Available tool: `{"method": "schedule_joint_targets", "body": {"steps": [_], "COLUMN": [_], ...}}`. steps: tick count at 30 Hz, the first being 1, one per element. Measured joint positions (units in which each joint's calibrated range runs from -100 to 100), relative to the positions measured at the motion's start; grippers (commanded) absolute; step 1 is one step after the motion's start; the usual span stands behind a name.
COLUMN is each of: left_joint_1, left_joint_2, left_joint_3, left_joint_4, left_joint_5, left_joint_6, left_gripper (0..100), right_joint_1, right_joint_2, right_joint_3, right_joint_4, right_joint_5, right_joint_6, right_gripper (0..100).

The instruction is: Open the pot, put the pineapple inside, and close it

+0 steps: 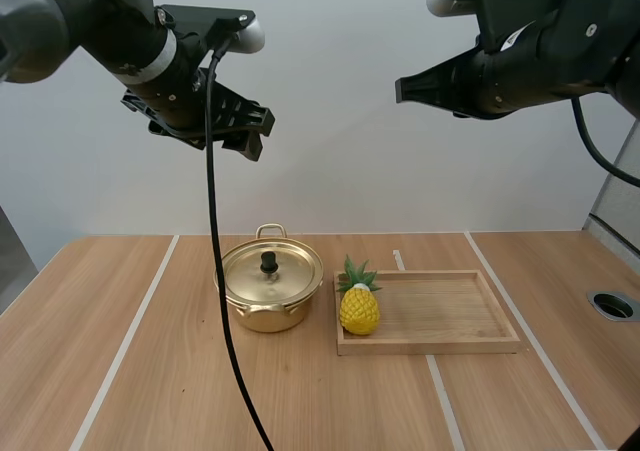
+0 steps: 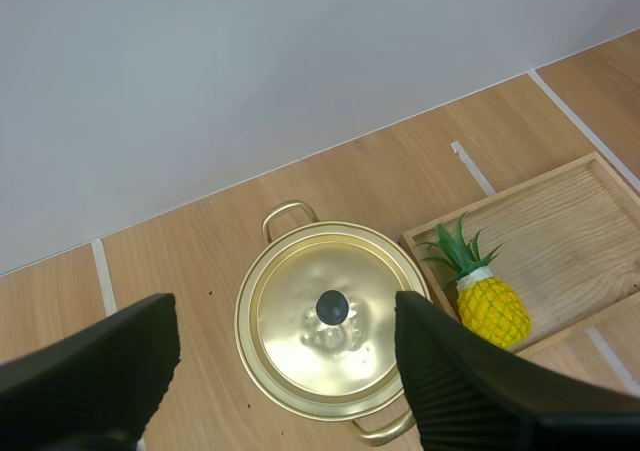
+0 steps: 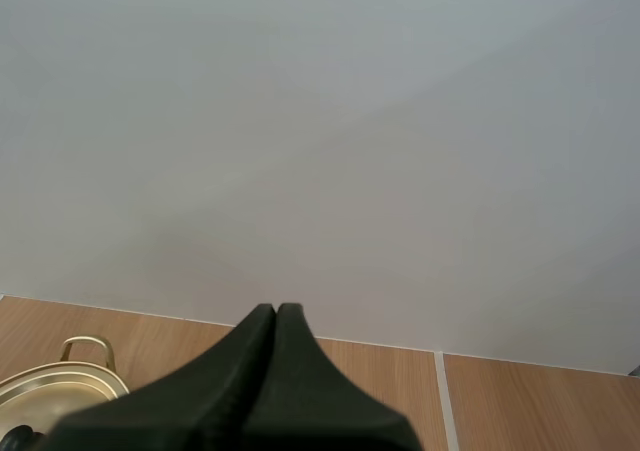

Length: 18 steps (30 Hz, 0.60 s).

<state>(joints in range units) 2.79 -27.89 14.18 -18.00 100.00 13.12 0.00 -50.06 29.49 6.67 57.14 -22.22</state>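
Pot (image 1: 268, 311) lidded, inside hidden — pineapple (image 1: 359, 308) lying on its side on tray (image 1: 440, 313).

Black left arm (image 1: 95, 21) and right arm (image 1: 560, 41), white-grey joint caps, black tapered jaws (inner faces ribbed)

Bright, even light from above on your worktop (image 1: 90, 371): shadows stay soft & faint, just a thin dark rim under the pot (image 1: 268, 316) and the pineapple (image 1: 359, 311). In left wrist view the lid (image 2: 300, 341) carries mottled glare beside its black knob (image 2: 332, 307). Your left claw (image 2: 285, 306) frames it, fingers (image 2: 470, 391) near-black, ribbing just readable on one. Your right claw (image 3: 276, 316) reads as a dark wedge w/ little detail vs. a pale grey wall (image 3: 320, 121) w/ a gentle gradient.
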Motion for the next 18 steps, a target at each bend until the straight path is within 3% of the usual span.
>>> {"method": "schedule_joint_targets", "body": {"steps": [18], "left_joint_1": [0.00], "left_joint_2": [14.0], "left_joint_3": [0.0], "left_joint_4": [-1.3], "left_joint_5": [0.0], "left_joint_6": [1.0], "left_gripper": [100], "right_joint_1": [0.0], "right_joint_2": [0.0], "right_joint_3": [0.0], "right_joint_4": [1.6], "right_joint_5": [5.3], "right_joint_6": [0.0], "right_gripper": [0]}}
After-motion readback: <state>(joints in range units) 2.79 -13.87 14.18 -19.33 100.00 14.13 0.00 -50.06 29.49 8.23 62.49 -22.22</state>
